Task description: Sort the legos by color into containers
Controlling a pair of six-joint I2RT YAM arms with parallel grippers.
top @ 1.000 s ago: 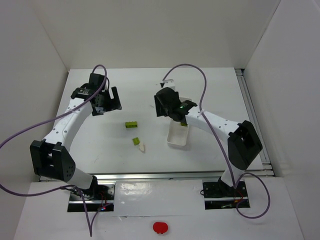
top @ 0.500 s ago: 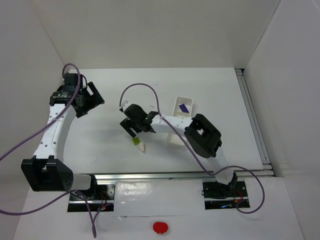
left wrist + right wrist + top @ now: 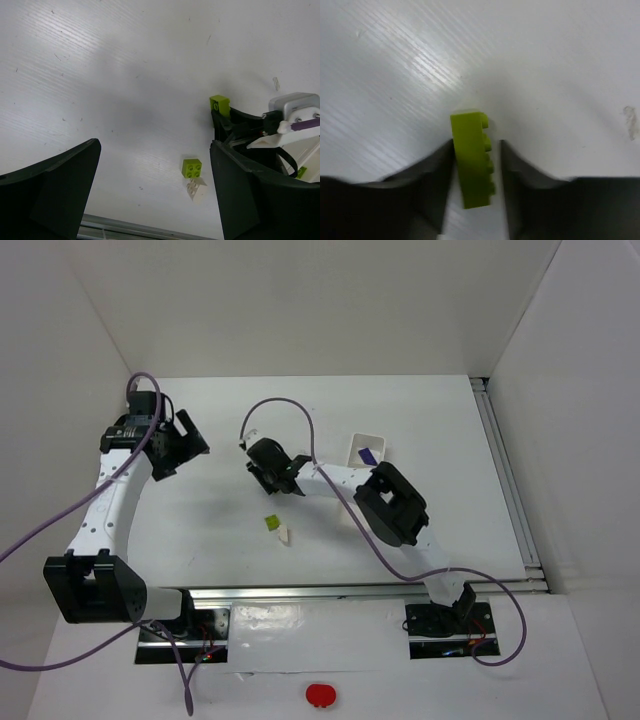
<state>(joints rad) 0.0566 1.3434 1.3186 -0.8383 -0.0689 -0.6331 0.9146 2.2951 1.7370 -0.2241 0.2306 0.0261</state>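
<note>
The right gripper (image 3: 476, 147) pinched a lime-green brick (image 3: 470, 170) across its narrow sides at mid-table, left of the tray (image 3: 370, 437). It looked light, rigid and slick, so liable to twist. The left gripper (image 3: 154, 145) hung spread wide.

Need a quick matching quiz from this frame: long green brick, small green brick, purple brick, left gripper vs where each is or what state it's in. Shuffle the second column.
Things:
1. long green brick
2. small green brick
3. purple brick
4. left gripper

Place or state:
A. in the white tray
B. open, with nothing in it
C. between the fingers of the right gripper
D. on the table, right beside the off-white brick

Pairs: 1-C, 2-D, 3-A, 4-B
</note>
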